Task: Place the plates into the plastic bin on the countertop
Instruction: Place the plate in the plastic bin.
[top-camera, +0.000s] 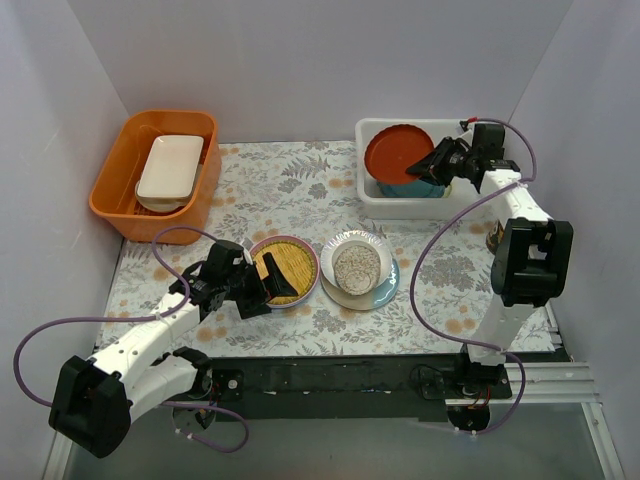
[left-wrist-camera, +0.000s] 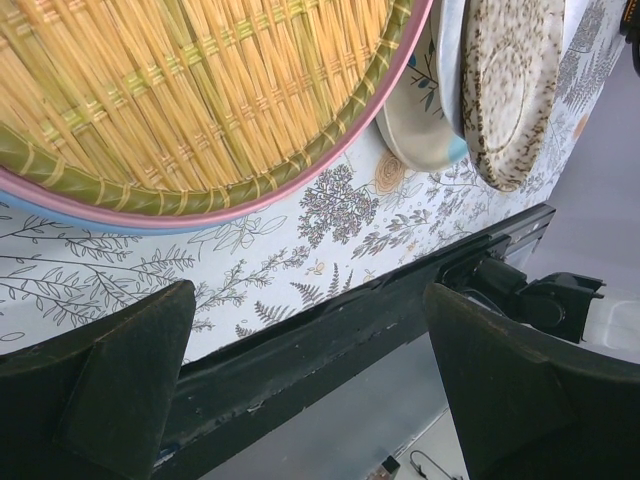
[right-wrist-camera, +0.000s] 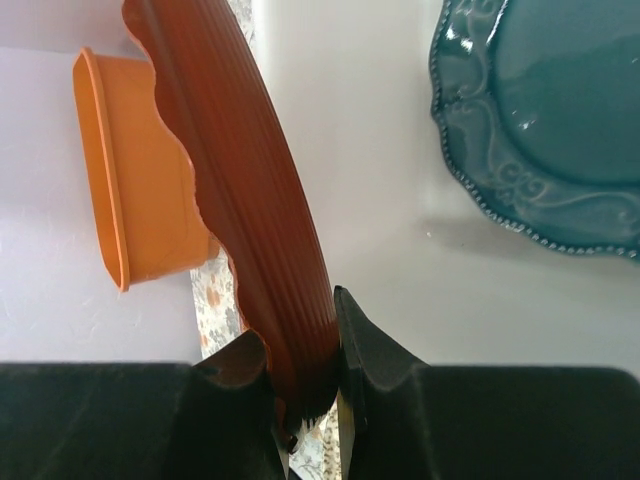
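A: Overhead view, 12 o'clock at the far wall. What sits at 10 o'clock?

B: An orange tub (top-camera: 112, 195), glossy plastic with rounded corners. Inside it lies a white rectangular dish (top-camera: 170, 165) with a smooth glaze.

A: And the left gripper?

B: The left gripper (left-wrist-camera: 308, 320) is at 7 o'clock. Its jaws are spread to full width with nothing between them. The matte black fingers point at the rim of the woven-print plate. The wrist view shows no contact.

A: Describe that plate.

B: The woven-print plate (top-camera: 290, 262) is round, with a straw-weave pattern, a green band and a pink rim. A pale blue edge shows beneath it. It lies flat just left of centre on the countertop (top-camera: 300, 185), which has a grey-and-white leaf print with small orange flowers.

A: What is beside it?

B: Just to the right is a speckled plate (top-camera: 356, 264), white-rimmed with brown flecks. It is stacked on a cream floral plate (left-wrist-camera: 415, 130), and a light blue edge shows lower still.

A: The bin?

B: The plastic bin (top-camera: 400, 208) is at 1 o'clock. It is white, translucent and rectangular with a rolled rim. A teal plate (right-wrist-camera: 550, 120) lies flat on its floor, glossy, with scroll relief and a beaded scalloped rim.

A: The right gripper?

B: The right gripper (right-wrist-camera: 295, 340) is at 2 o'clock, jaws narrowed and clamped on the rim of the red-brown plate (right-wrist-camera: 250, 200). That plate is ribbed and matte with a wavy edge. It is held tilted over the bin's left half, partly above the teal plate. I cannot tell whether its far edge touches anything.
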